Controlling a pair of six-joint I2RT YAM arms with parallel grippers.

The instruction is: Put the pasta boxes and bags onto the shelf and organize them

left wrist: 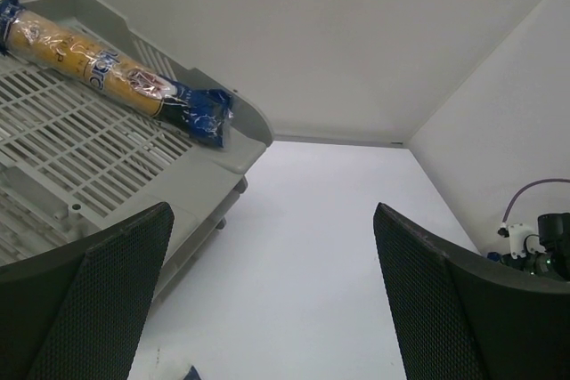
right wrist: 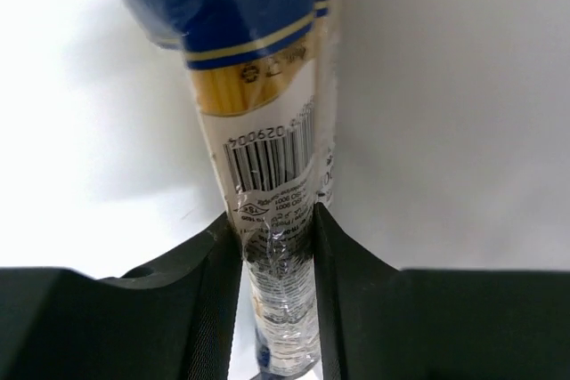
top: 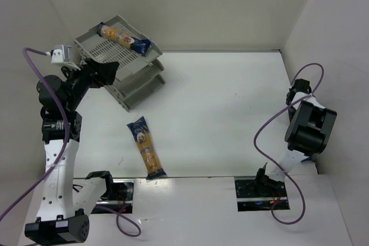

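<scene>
The grey three-tier shelf point(top: 128, 72) stands at the back left. One yellow and blue pasta packet point(top: 123, 38) lies on its top tray, also seen in the left wrist view point(left wrist: 107, 64). A second packet point(top: 146, 147) lies on the table near the front edge. My left gripper point(top: 106, 72) is open and empty point(left wrist: 272, 295), just in front of the shelf point(left wrist: 98, 166). My right gripper point(right wrist: 278, 255) is shut on a third packet point(right wrist: 263, 122), gripping its clear end below the barcode. In the top view the right arm point(top: 310, 124) hides that packet.
White walls enclose the table at the back and on both sides. The right arm's cable point(top: 271, 136) loops over the table's right part. The left arm's cable point(top: 34, 56) runs along the left wall.
</scene>
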